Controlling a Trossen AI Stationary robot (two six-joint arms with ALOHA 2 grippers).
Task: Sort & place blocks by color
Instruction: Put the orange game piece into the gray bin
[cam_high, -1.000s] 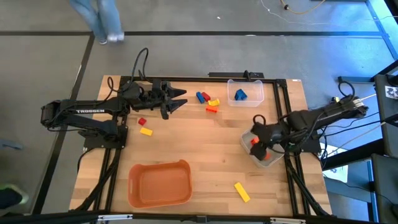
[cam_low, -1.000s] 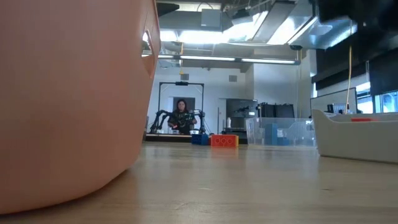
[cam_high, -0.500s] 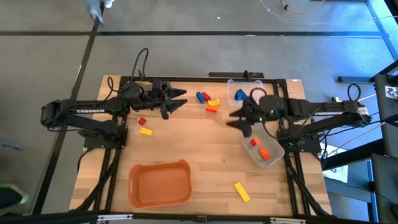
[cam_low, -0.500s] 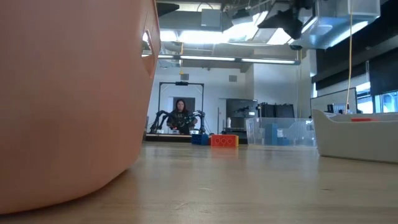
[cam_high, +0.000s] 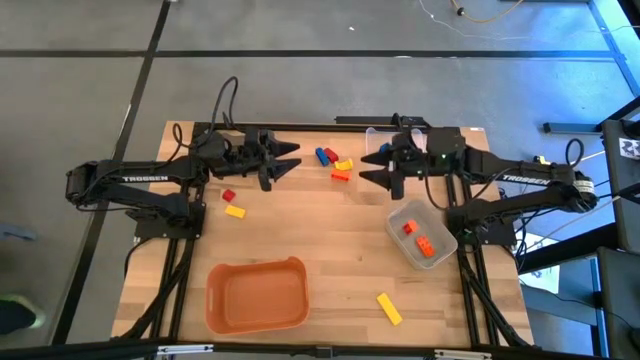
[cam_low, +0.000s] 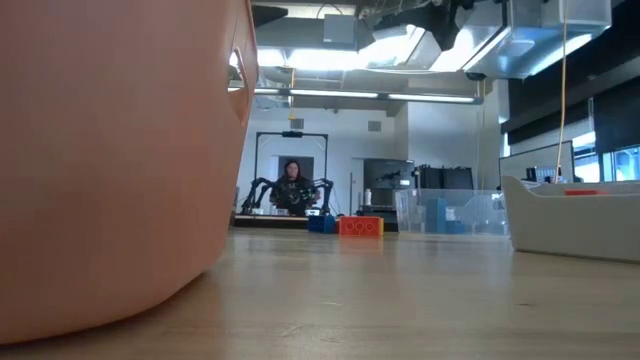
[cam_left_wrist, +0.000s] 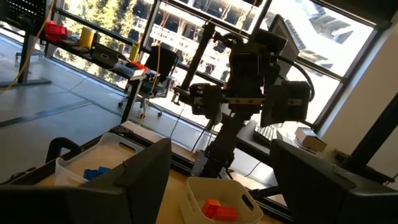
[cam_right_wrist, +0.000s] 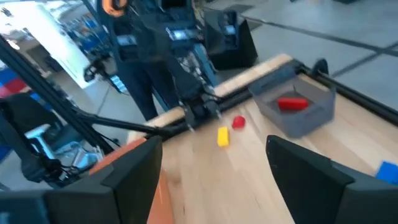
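Blue, red, yellow and orange blocks (cam_high: 335, 162) lie in a cluster on the table at the far middle. A red block (cam_high: 228, 196) and a yellow block (cam_high: 235, 211) lie at the left, and another yellow block (cam_high: 389, 308) lies near the front. My left gripper (cam_high: 290, 158) hangs open above the table left of the cluster, pointing right, nothing between its fingers. My right gripper (cam_high: 370, 176) hangs open right of the cluster, pointing left, also empty. In the wrist views the left gripper (cam_left_wrist: 221, 149) and the right gripper (cam_right_wrist: 214, 146) show open jaws.
An orange bin (cam_high: 257, 295) stands at the near left. A clear bin (cam_high: 440, 232) at the right holds red and orange blocks. Another clear bin (cam_high: 384, 152) at the far edge holds a blue block. A person (cam_low: 292, 185) stands far off.
My right gripper has risen from over the clear bin at the right and swung toward the table's far edge and middle. It has tipped from pointing down to about level, and now faces left toward the block cluster. The blocks have kept still.
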